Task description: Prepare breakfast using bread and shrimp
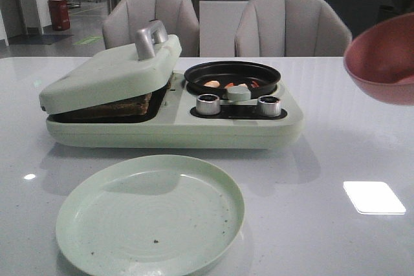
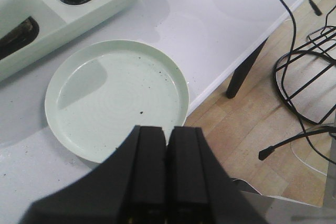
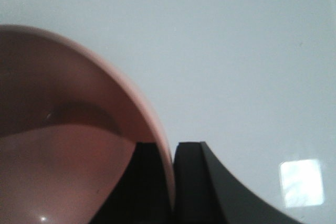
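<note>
Dark-crusted bread (image 1: 119, 106) lies in the pale green breakfast maker (image 1: 168, 124) under its half-lowered lid (image 1: 110, 72). Small pink-orange shrimp (image 1: 213, 84) rest in the machine's round black pan (image 1: 233, 77). A pink bowl (image 1: 383, 59) hangs in the air at the far right, its rim (image 3: 157, 129) pinched by my right gripper (image 3: 171, 153); the bowl looks empty. My left gripper (image 2: 168, 137) is shut on nothing above the near rim of a pale green plate (image 2: 116, 97), by the table's edge. Only part of my right gripper shows in the front view.
The empty green plate (image 1: 150, 214) sits in front of the machine, with a few dark crumbs. Two silver knobs (image 1: 208, 104) stand on the machine's front. Two grey chairs (image 1: 292, 25) stand behind the table. Wire racks and cables (image 2: 307, 72) lie on the floor past the table edge.
</note>
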Robot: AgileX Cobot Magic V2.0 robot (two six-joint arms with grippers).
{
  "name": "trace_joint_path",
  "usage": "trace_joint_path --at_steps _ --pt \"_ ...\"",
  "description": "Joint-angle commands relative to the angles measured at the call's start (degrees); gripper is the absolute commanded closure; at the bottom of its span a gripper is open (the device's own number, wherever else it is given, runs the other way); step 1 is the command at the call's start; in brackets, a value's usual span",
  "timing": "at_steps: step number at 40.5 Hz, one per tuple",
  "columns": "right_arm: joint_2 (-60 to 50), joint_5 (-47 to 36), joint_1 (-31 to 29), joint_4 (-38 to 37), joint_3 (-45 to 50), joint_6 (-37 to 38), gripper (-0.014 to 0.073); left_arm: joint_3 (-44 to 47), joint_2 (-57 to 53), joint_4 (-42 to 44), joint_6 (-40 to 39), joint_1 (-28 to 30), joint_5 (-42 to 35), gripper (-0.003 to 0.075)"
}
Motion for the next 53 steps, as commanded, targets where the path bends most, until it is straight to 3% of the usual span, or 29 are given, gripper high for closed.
trace_joint_path --at_steps 1,8,22,25,31,34,44,53 --pt "-2.98 -7.46 -5.50 7.45 3.00 -4.58 0.0575 -1.75 -0.19 -1.60 -0.58 0.06 -3.44 0.0619" --pt "-1.11 -13.81 -10.74 16.57 8.08 -7.63 0.0575 -1.75 -0.19 -1.60 -0.58 0.06 -3.44 0.0619" --pt "5.62 -16.93 -10.95 17.57 9.62 -7.63 0.0558 -1.75 -0.19 -1.60 -0.58 0.06 -3.44 0.0619" --pt "6.24 -16.98 -10.95 17.57 9.62 -7.63 0.0482 -1.75 -0.19 -1.60 -0.58 0.06 -3.44 0.0619" --pt "6.24 -16.72 -10.95 17.57 9.62 -7.63 0.0218 -1.75 -0.19 -1.74 -0.58 0.06 -3.44 0.0619" --pt "6.24 -16.50 -10.95 17.51 9.62 -7.63 0.0167 -1.75 -0.19 -1.85 -0.58 0.06 -3.44 0.0619" --pt "-0.45 -16.01 -9.00 14.64 9.62 -7.69 0.0169 -1.75 -0.19 -1.85 -0.58 0.06 -3.44 0.0619" --pt "-10.70 -11.53 -0.13 10.92 10.49 -10.34 0.0178 -1.75 -0.19 -1.85 -0.58 0.06 -3.44 0.0619"
